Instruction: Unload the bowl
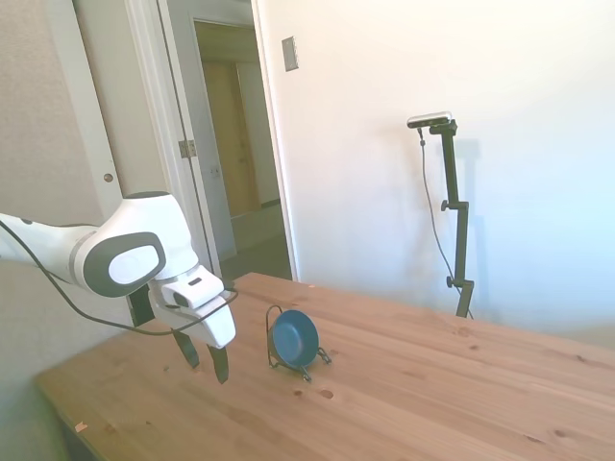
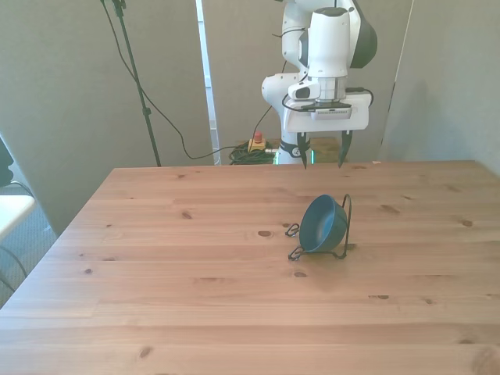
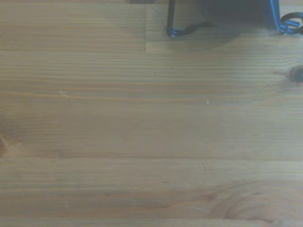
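Observation:
The small dark blue bowl (image 1: pixel 293 335) (image 2: pixel 322 224) stands on its edge, leaning in a thin black wire rack (image 1: pixel 274 344) (image 2: pixel 344 226) near the middle of the wooden table (image 1: pixel 432 394) (image 2: pixel 195 273). My gripper (image 1: pixel 205 360) (image 2: pixel 321 150) hangs open above the table, behind the bowl and apart from it, with nothing between its fingers. In the wrist view only the bowl's blue edge (image 3: pixel 272 12) and a piece of the rack wire (image 3: pixel 171 21) show at the border.
An open doorway (image 1: pixel 235 163) lies beyond the table's end in the side view. Cables and a small red and yellow box (image 2: pixel 256 144) sit by my base behind the table in the front view.

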